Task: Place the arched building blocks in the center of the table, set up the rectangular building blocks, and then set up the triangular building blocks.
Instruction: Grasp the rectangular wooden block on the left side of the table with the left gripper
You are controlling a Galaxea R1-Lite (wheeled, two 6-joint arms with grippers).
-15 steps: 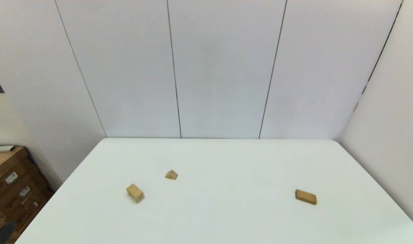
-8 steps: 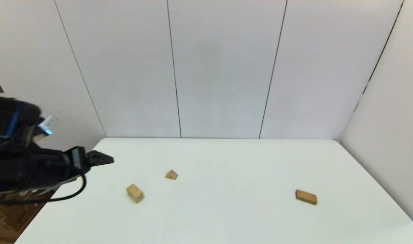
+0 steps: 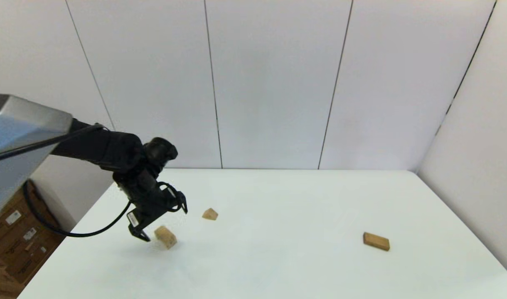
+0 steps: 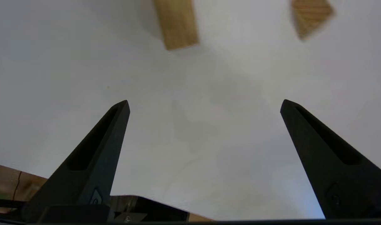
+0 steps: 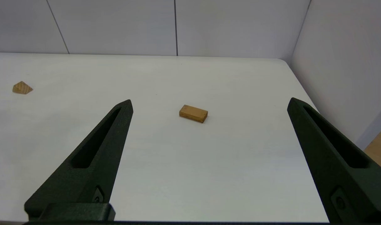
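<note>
The pale chunky arched block [image 3: 166, 237] [image 4: 176, 23] lies at the left of the white table [image 3: 278, 265]. My left gripper [image 3: 164, 224] [image 4: 204, 102] hangs open just above it and a little to its left, holding nothing. The small triangular block [image 3: 210, 214] [image 4: 310, 15] [image 5: 22, 88] sits slightly farther back and to the right. Far to the right lies the flat, darker rectangular block [image 3: 376, 241] [image 5: 193, 113]. My right gripper [image 5: 210, 100] is out of the head view; its wrist view shows it open and empty, well short of the rectangular block.
Cardboard boxes [image 3: 16, 245] stand on the floor beside the table's left edge. White wall panels [image 3: 270, 83] close off the back, and a side wall [image 3: 478, 166] runs along the right edge.
My left arm has swung in from the left edge and come down over the arched block. All three blocks lie where they were.
</note>
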